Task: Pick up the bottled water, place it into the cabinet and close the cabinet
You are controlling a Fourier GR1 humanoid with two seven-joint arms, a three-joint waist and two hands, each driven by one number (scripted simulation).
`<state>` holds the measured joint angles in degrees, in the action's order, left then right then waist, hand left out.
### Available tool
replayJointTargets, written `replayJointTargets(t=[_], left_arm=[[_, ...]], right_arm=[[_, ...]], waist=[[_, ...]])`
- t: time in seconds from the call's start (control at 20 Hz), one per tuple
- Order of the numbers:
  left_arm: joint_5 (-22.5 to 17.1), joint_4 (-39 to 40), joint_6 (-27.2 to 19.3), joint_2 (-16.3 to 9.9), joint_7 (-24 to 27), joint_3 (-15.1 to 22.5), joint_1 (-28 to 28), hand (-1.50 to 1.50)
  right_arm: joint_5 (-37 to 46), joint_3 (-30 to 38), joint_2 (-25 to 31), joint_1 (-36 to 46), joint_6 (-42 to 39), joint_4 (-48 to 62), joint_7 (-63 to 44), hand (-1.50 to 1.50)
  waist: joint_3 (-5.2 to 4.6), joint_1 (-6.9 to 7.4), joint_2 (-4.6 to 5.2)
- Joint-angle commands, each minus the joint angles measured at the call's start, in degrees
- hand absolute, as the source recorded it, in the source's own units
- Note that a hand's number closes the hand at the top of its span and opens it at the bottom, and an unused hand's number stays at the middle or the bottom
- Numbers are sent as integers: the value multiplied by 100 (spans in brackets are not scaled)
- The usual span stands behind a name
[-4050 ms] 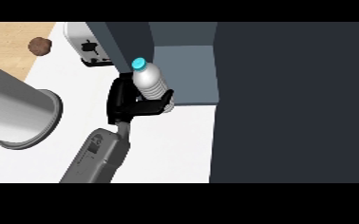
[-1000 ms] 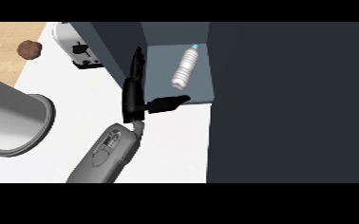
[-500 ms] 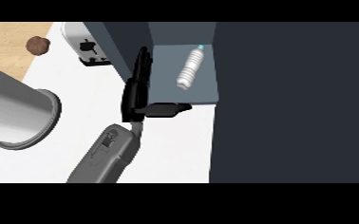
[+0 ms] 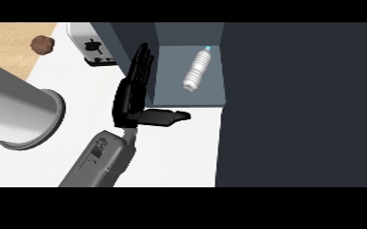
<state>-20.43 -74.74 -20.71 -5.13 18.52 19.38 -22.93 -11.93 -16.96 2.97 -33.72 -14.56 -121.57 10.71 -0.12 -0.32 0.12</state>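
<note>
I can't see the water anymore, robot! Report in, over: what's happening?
Left hand open, fingers straight along the cabinet opening. Right hand out of view. Water bottle lying inside the cabinet, released. Door not yet closed; nothing blocking.

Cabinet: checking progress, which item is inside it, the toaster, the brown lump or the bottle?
The bottled water, lying on its side on the cabinet floor; the toaster and the brown lump sit outside, to its left.
</note>
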Motion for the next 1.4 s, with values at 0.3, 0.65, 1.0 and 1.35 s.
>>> replayJointTargets(t=[0.3,0.65,1.0,1.35], left_arm=[[45,-2072,88,-150,-444,31,1109,-150],[112,-3645,210,-323,-761,744,2440,-150],[-102,-4294,551,-668,-382,629,3318,-150],[-322,-5285,698,-1269,-143,90,4471,-150]], right_arm=[[-200,26,323,-217,-48,-358,-140,-150],[351,-302,333,-170,95,-285,56,-150],[835,-849,916,-212,-344,-436,-338,150],[1094,-1594,1385,-295,-737,-1221,-736,150]], waist=[[12,19,-28],[12,48,-34],[7,58,-28],[5,95,-46]])
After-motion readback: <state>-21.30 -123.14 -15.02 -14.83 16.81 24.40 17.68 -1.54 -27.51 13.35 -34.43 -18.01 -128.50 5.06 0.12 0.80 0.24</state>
